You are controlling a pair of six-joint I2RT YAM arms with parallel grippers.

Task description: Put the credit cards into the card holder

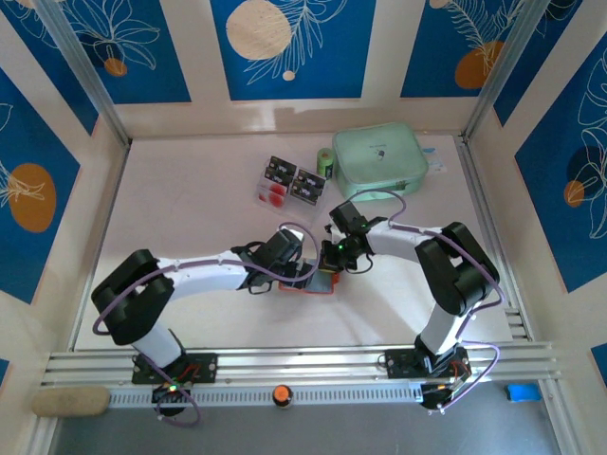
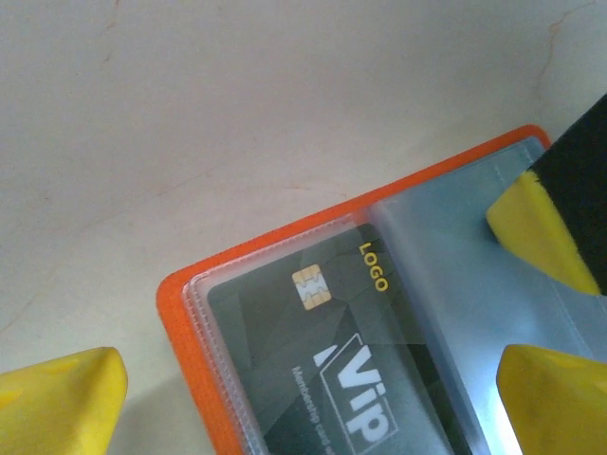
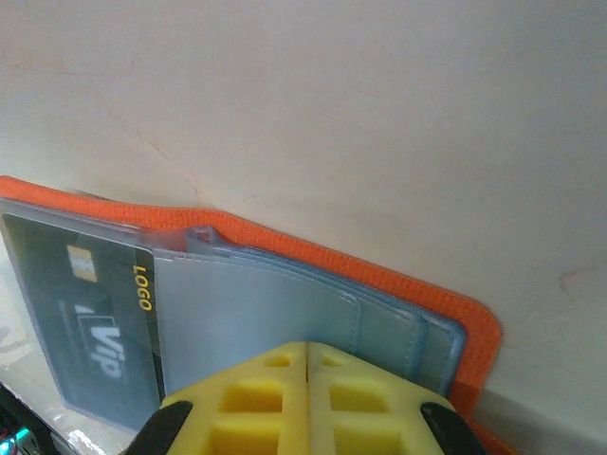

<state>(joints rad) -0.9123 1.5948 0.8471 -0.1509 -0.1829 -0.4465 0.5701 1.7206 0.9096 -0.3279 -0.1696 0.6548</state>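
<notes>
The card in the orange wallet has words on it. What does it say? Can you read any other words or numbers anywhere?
"LOGO": yellow letters on the dark card inside the card holder.
"ViP": big white letters on the same card.
Small white line under "ViP": too blurred to read surely.
Loose cards and mint pouch, top view: marks too small to read.

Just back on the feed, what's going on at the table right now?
Both arms meet over the open card holder. A dark VIP card sits in its clear pocket. The left gripper is open and straddles the holder. The right gripper is shut, its tip on the grey pockets. More credit cards lie farther back, beside the mint pouch.
</notes>
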